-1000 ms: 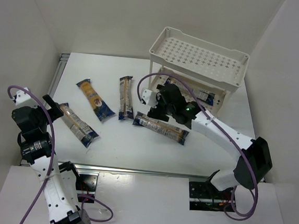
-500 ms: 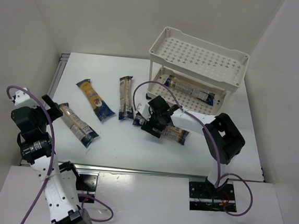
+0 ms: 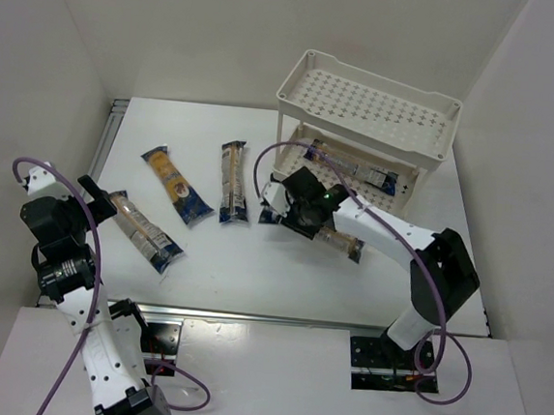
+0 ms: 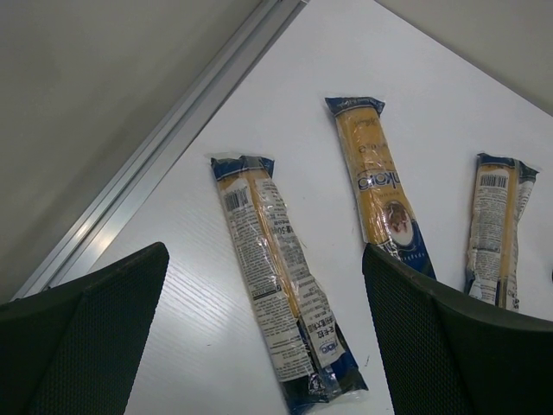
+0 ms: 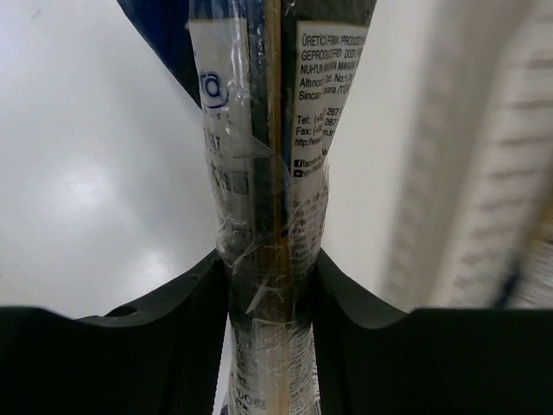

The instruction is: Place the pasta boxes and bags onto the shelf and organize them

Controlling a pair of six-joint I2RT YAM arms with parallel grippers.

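Note:
My right gripper (image 3: 301, 211) is shut on a pasta packet (image 3: 343, 240) near its left end, in front of the shelf (image 3: 368, 104). In the right wrist view the fingers (image 5: 186, 328) pinch the clear wrapper of that packet (image 5: 268, 130), and the gripper (image 5: 272, 281) squeezes it narrow. Another packet (image 3: 353, 168) lies on the shelf's lower tier. Three packets (image 3: 144, 230), (image 3: 174, 186), (image 3: 232, 181) lie on the table at the left. My left gripper (image 3: 98, 197) stands open above the leftmost one. The left wrist view shows that packet (image 4: 276, 285) between the gripper's (image 4: 263, 259) spread fingers.
A metal rail (image 3: 112, 125) runs along the table's left edge. White walls enclose the table on the left, back and right. The right arm's purple cable (image 3: 292, 151) loops in front of the shelf's lower tier.
My right gripper came down onto the packet in front of the shelf and shut on it; the packet has swung and shifted right. The left arm has not moved.

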